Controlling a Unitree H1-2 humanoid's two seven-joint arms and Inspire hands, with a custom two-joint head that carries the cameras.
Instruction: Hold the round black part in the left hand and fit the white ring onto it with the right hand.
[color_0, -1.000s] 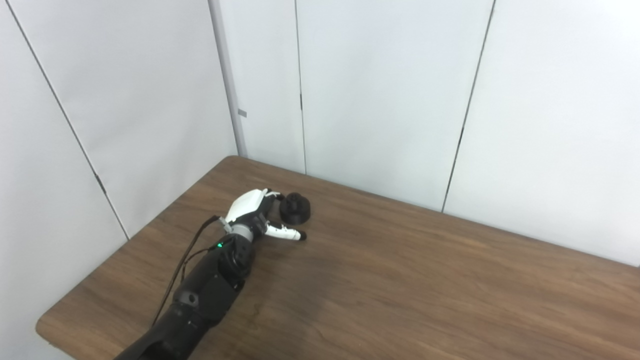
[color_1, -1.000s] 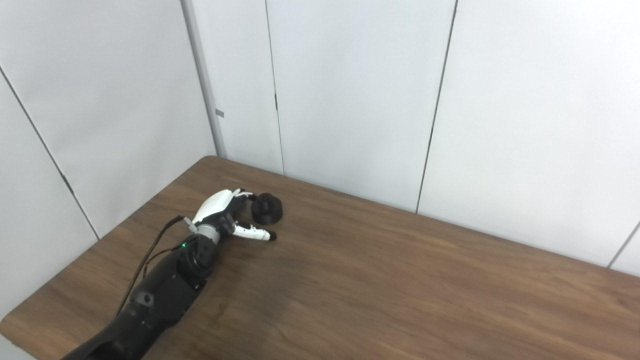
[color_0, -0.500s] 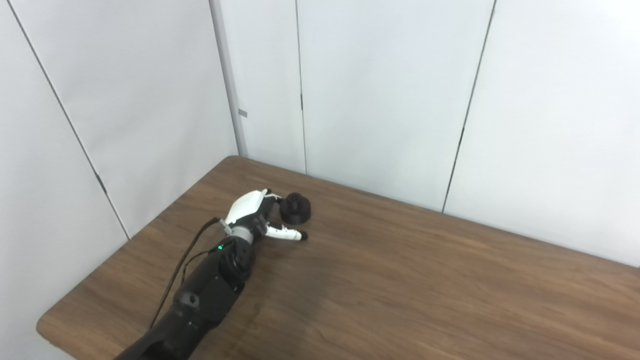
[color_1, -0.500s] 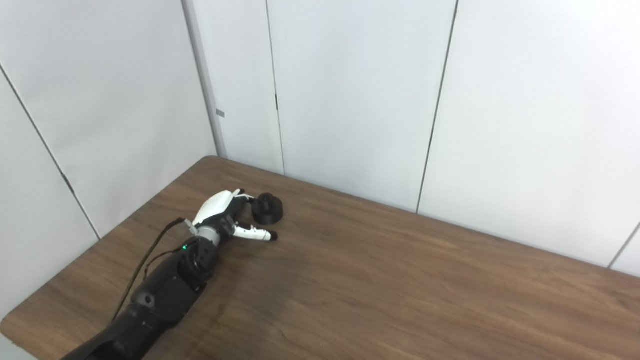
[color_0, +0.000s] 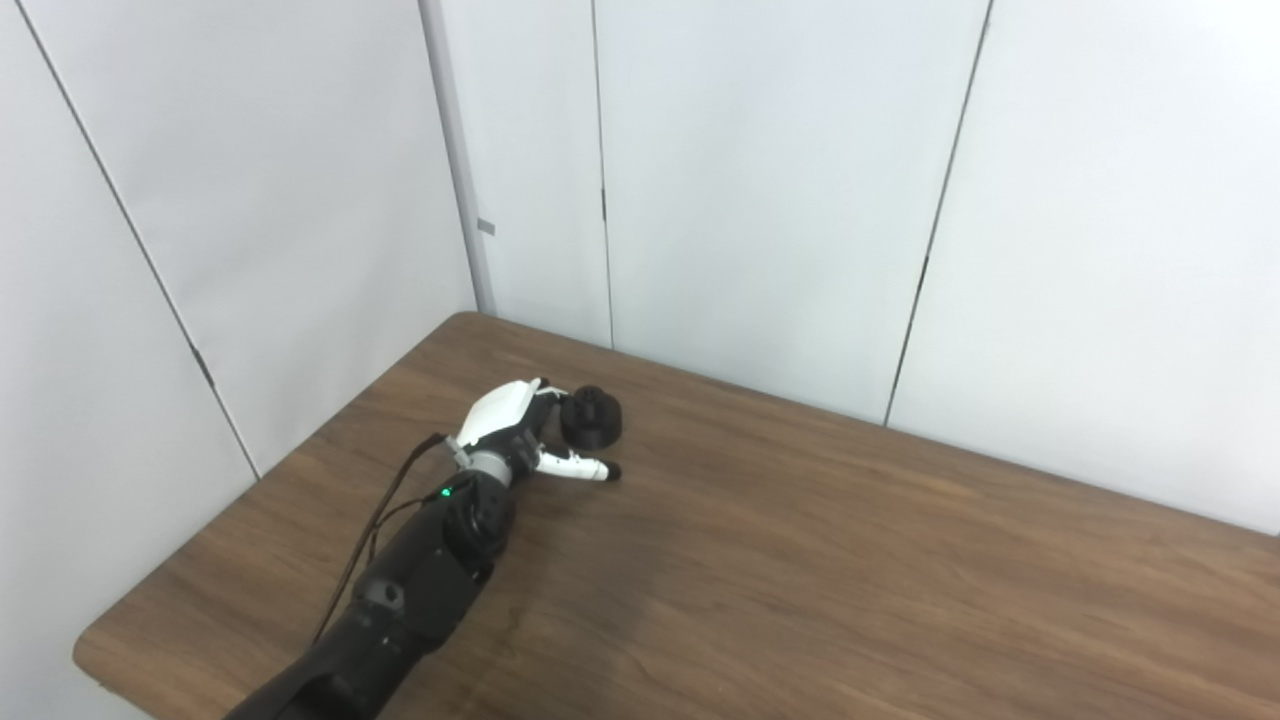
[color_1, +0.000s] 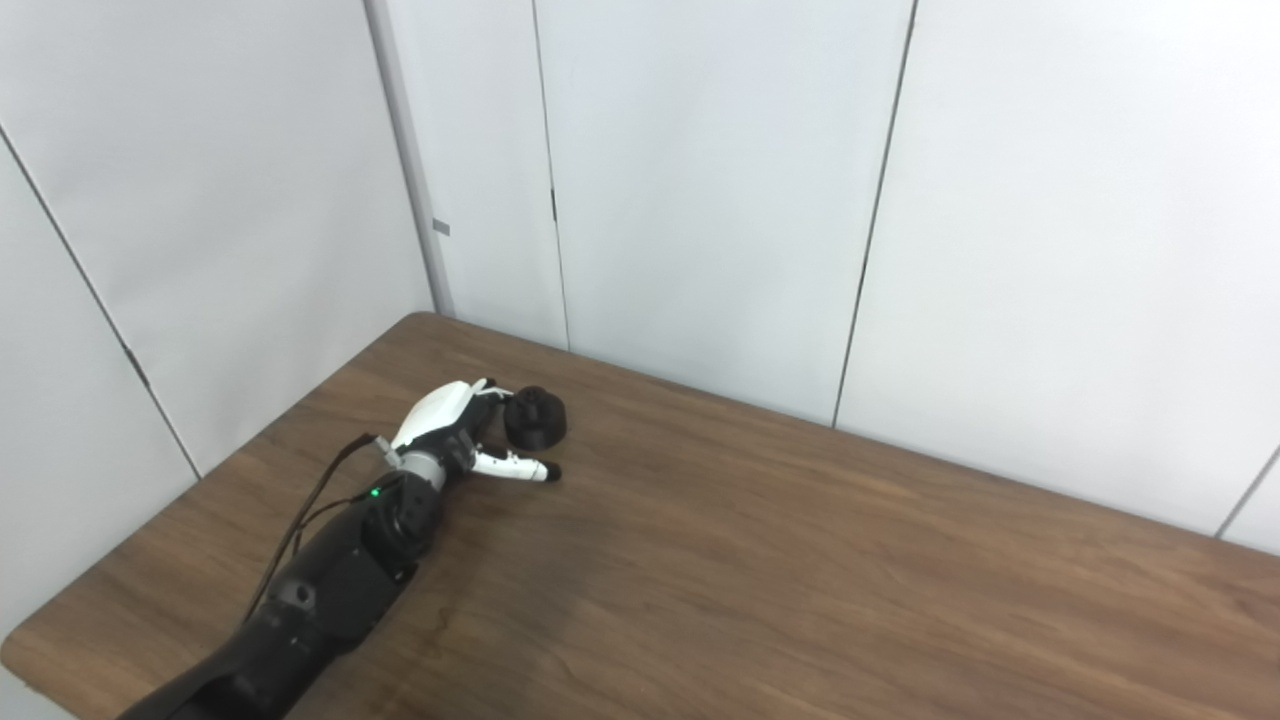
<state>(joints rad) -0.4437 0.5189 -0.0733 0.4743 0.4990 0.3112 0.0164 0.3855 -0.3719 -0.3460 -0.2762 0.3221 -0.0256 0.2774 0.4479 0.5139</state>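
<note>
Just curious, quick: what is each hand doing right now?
Left hand: open, fingers spread beside the round black part, not holding it.
Right hand: not in view.

Left hand (color_1: 448, 432): lying low over the table (color_1: 760, 560), fingers spread, thumb pointing right
Round black part (color_1: 535, 418): sitting on the table, just beside the fingers; contact unclear
Right hand: showing nowhere
</note>
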